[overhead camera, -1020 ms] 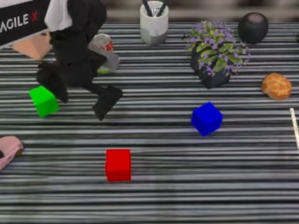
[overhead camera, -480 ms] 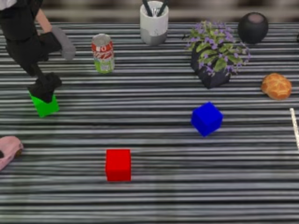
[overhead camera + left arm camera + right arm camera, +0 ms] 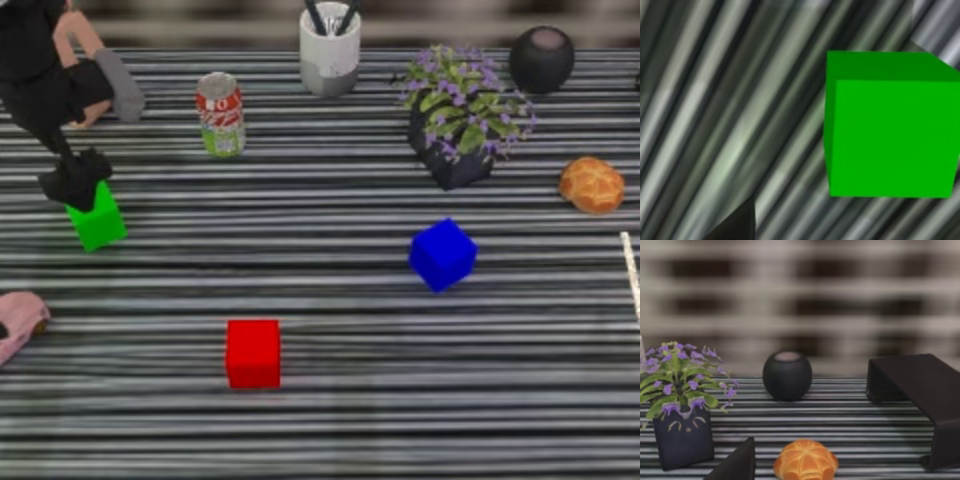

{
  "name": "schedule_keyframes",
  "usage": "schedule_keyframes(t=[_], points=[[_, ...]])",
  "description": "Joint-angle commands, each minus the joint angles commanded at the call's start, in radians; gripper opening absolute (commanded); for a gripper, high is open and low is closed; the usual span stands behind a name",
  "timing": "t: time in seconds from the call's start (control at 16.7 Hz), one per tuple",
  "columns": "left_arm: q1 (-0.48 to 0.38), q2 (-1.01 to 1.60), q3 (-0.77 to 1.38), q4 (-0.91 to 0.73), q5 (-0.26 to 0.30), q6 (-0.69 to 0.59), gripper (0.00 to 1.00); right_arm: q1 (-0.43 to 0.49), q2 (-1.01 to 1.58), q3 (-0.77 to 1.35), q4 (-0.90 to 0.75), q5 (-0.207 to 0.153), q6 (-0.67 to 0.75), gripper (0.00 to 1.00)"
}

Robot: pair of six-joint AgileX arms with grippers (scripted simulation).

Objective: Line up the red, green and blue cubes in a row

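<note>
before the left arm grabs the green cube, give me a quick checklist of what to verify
1. Left gripper over the green cube: not ok, it sits at the cube's far left corner in the top view, and the cube is off centre in the left wrist view.
2. Fingers open: cannot tell.
3. Green cube flat on the table: ok.
4. Nothing crowding the cube: ok, the soda can and the pink object stand apart from it.
5. Red cube and blue cube free on the table: ok.
6. Right arm out of the way: ok, absent from the top view.
</note>
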Motion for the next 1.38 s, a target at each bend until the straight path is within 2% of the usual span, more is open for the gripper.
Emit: schedule_keyframes(t=[0.18, 0.54, 0.84, 1.38], points=[[0.002, 0.013, -0.032, 0.040, 0.001, -0.002, 1.00, 0.000, 0.000, 0.000, 0.000, 0.000, 0.000, 1.00], [0.005, 0.086, -0.179, 0.269, 0.002, 0.002, 1.00, 0.000, 0.000, 0.000, 0.000, 0.000, 0.000, 1.00], [0.006, 0.097, -0.199, 0.295, 0.002, 0.004, 1.00, 0.000, 0.000, 0.000, 0.000, 0.000, 0.000, 1.00], [0.006, 0.097, -0.199, 0.295, 0.002, 0.004, 0.32, 0.000, 0.000, 0.000, 0.000, 0.000, 0.000, 1.00]])
